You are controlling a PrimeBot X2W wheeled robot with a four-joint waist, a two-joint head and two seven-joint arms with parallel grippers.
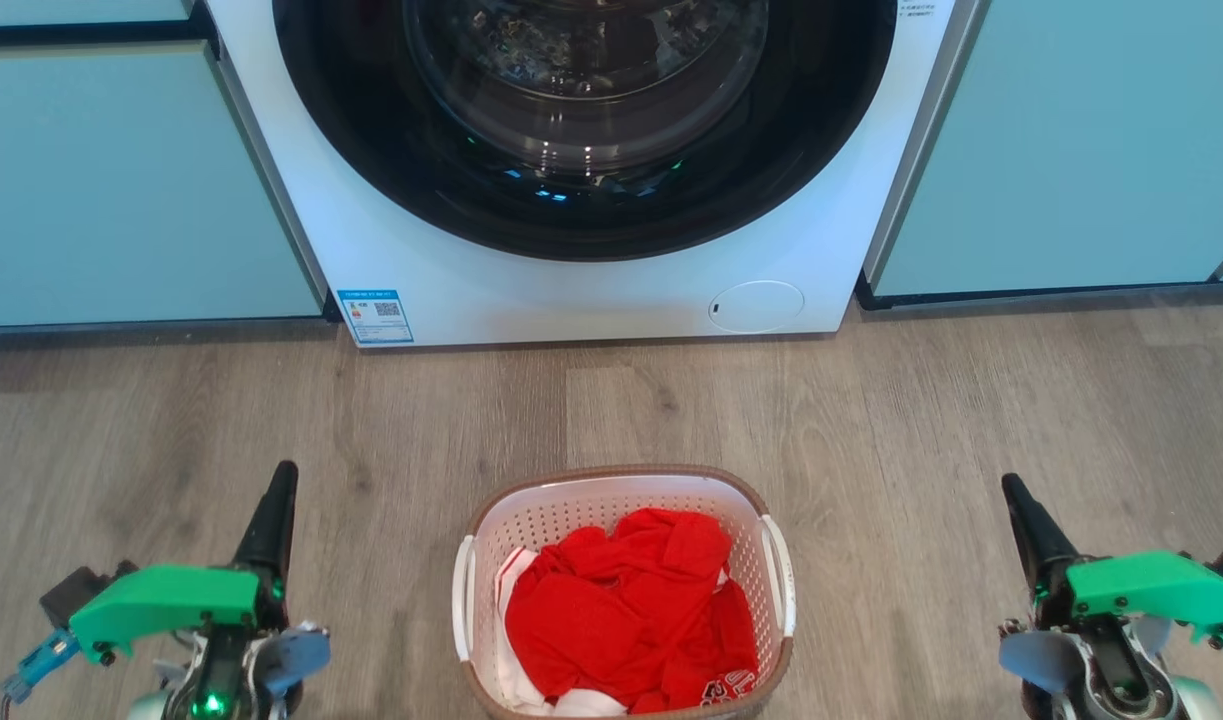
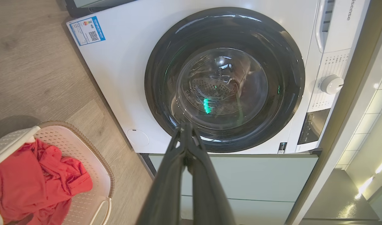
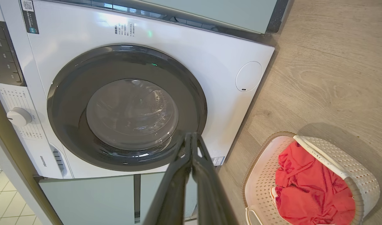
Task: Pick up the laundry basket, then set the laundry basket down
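Wood floor [image 1: 871,420], washer [image 1: 591,295] behind laundry basket [image 1: 571,512]

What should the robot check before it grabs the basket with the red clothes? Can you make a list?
1. The laundry basket stands upright on the floor: ok.
2. Its left handle and right handle are free of cloth: ok.
3. The red clothes lie inside the rim: ok.
4. The left gripper is open for a handle: not ok, it is shut.
5. The right gripper is open for a handle: not ok, it is shut.
6. The washer door is closed and out of the way: ok.
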